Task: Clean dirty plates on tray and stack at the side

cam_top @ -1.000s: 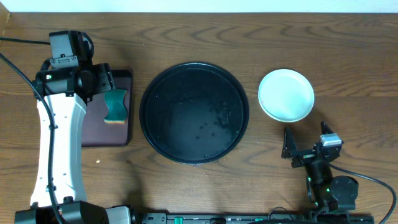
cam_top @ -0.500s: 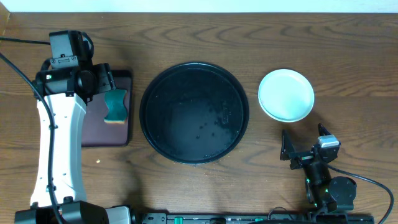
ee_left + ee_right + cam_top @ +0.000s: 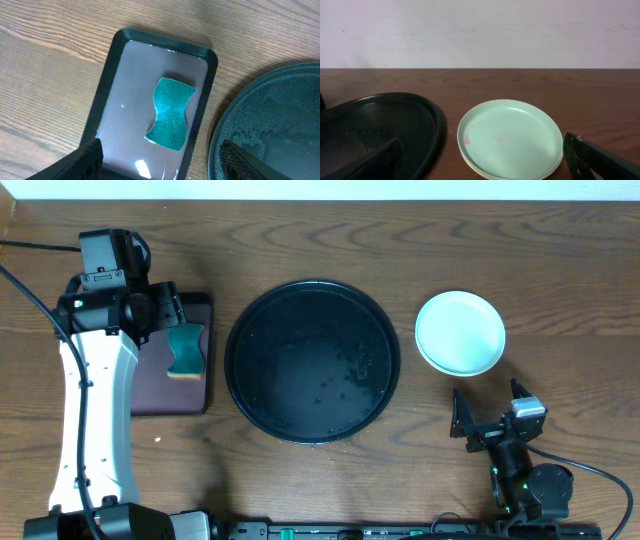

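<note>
"Plates [image 3: 460, 332] first: where were they?" Mia asked.

"In 1 stack on the table [image 3: 560, 270], right of the tray [image 3: 280, 330] and apart from it," Tom said. "The top one was mint, with a faint pink smear near its left side. A pale yellow rim showed under it. How many lay in the stack I could not tell."

"And the tray?"

"Round, black and glossy, in the middle of the table, its floor speckled with droplets."

"The right gripper [image 3: 488, 402]?"

"Near the table's front edge, just in front of the stack and not touching it. Its 2 fingers stood wide apart with nothing between them. Its wrist camera looked level across the table at the stack."

"The left gripper [image 3: 161, 144]?"

"Above the small tray [image 3: 132, 80], a rectangular one with a black rim, left of the round one. Its jaws were spread wide too and held nothing. In the wrist view 1 fingertip showed at the lower left and 1 at the lower right, over the round tray's edge. A teal sponge [image 3: 170, 115], waisted like an hourglass, lay flat in the small tray, untouched."
</note>
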You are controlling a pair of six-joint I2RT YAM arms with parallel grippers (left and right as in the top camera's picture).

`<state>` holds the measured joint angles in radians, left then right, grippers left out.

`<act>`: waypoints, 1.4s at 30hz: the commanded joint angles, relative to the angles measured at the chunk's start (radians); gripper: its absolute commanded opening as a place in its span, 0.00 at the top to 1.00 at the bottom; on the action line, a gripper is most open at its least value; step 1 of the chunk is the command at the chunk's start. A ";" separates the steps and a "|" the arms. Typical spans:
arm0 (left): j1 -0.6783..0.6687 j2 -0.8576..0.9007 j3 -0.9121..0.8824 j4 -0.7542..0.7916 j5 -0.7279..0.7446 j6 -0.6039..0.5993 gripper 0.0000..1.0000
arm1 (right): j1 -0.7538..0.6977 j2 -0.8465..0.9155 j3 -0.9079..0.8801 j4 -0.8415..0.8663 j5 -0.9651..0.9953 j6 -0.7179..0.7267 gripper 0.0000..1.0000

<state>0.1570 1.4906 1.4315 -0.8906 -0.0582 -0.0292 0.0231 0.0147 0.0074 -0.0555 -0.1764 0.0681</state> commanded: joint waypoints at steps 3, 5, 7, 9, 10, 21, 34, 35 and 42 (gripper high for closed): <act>0.005 -0.005 0.011 -0.003 -0.005 -0.001 0.25 | 0.005 -0.009 -0.002 -0.002 -0.011 0.013 0.01; 0.003 -0.043 0.009 0.008 -0.011 0.010 0.25 | 0.005 -0.009 -0.002 -0.002 -0.011 0.013 0.01; 0.003 -0.083 0.003 0.004 0.001 0.008 0.25 | 0.005 -0.009 -0.002 -0.002 -0.011 0.013 0.01; -0.007 -0.138 -0.022 0.017 0.027 0.006 0.25 | 0.005 -0.009 -0.002 -0.002 -0.011 0.013 0.01; -0.018 -0.173 -0.042 0.039 0.038 0.006 0.25 | 0.005 -0.009 -0.002 -0.002 -0.011 0.013 0.01; -0.110 -0.719 -0.540 0.457 0.068 0.006 0.25 | 0.005 -0.009 -0.002 -0.002 -0.011 0.013 0.01; -0.139 -1.242 -1.170 0.808 0.074 0.011 0.25 | 0.005 -0.009 -0.002 -0.002 -0.011 0.013 0.01; -0.139 -1.280 -1.203 0.816 0.074 0.011 0.25 | 0.005 -0.009 -0.002 -0.002 -0.011 0.013 0.01; -0.139 -1.467 -1.346 0.833 0.073 0.016 0.25 | 0.005 -0.009 -0.002 -0.002 -0.011 0.013 0.01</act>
<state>0.0223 0.0914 0.1284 -0.0700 0.0055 -0.0254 0.0231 0.0116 0.0074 -0.0551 -0.1833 0.0685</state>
